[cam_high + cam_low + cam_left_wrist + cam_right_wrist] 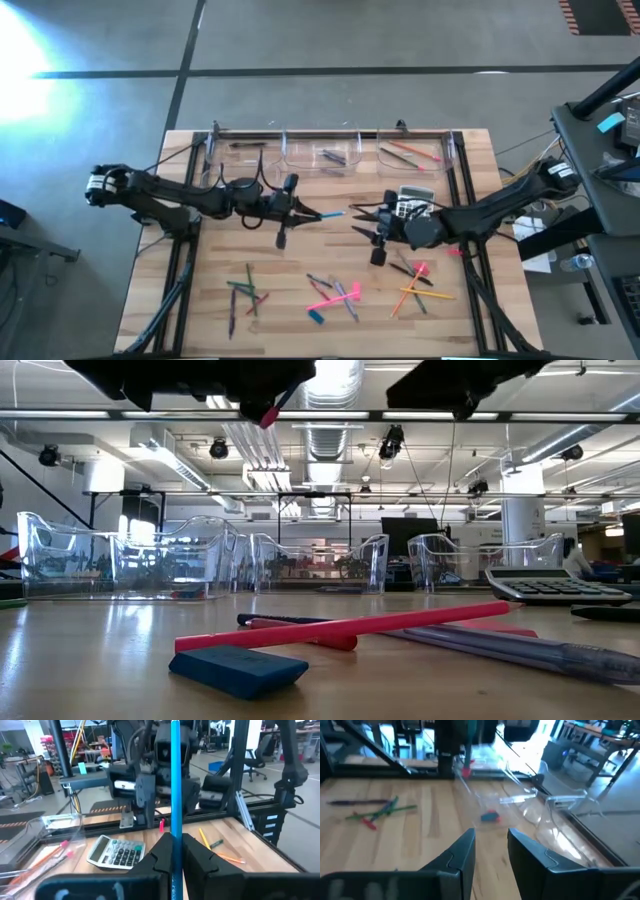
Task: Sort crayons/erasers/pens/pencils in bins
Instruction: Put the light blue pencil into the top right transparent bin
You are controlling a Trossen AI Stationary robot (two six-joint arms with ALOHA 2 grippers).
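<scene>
L gripper (318, 215) mid-frame, clamped on blue pencil (333, 213), tip toward R gripper (360, 220), which is beside it w/ fingers spread, empty. Bins (325, 152) along top edge of table (300, 260).

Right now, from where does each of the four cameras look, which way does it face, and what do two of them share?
High view: above the table, facing straight down; both arms show.
Low view: at tabletop height, facing the clear bins; arms' undersides on top.
Left wrist view: behind the left gripper, shut on a blue pencil, facing the right arm.
Right wrist view: behind the open right gripper, facing the left arm.
Shared: the calculator shows in low and left wrist views.
</scene>
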